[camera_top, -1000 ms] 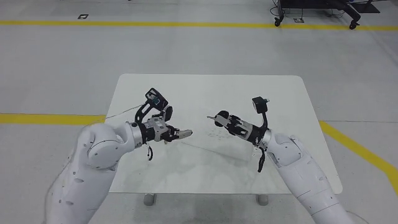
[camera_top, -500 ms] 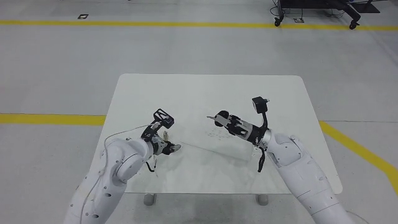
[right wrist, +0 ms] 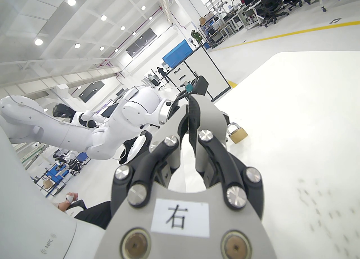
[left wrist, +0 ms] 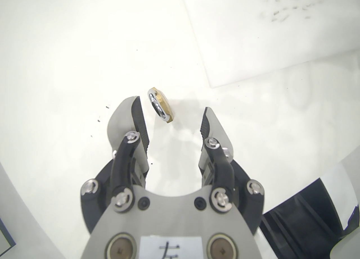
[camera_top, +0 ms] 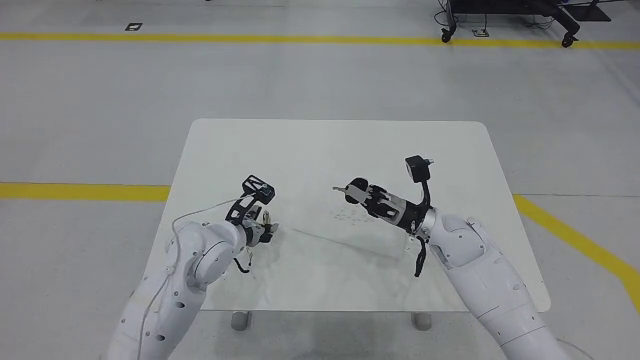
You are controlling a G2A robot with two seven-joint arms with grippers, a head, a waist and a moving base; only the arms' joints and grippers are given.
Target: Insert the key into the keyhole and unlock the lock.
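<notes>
Padlock [left wrist: 160, 105] sits on the counter [left wrist: 84, 32] inside your spread left hand [left wrist: 171, 109], closer to one side. If you close off-centre, it could skid or twist out. Your right hand [right wrist: 192, 104] is pressed together, well apart from the padlock; it pinches the key.
</notes>
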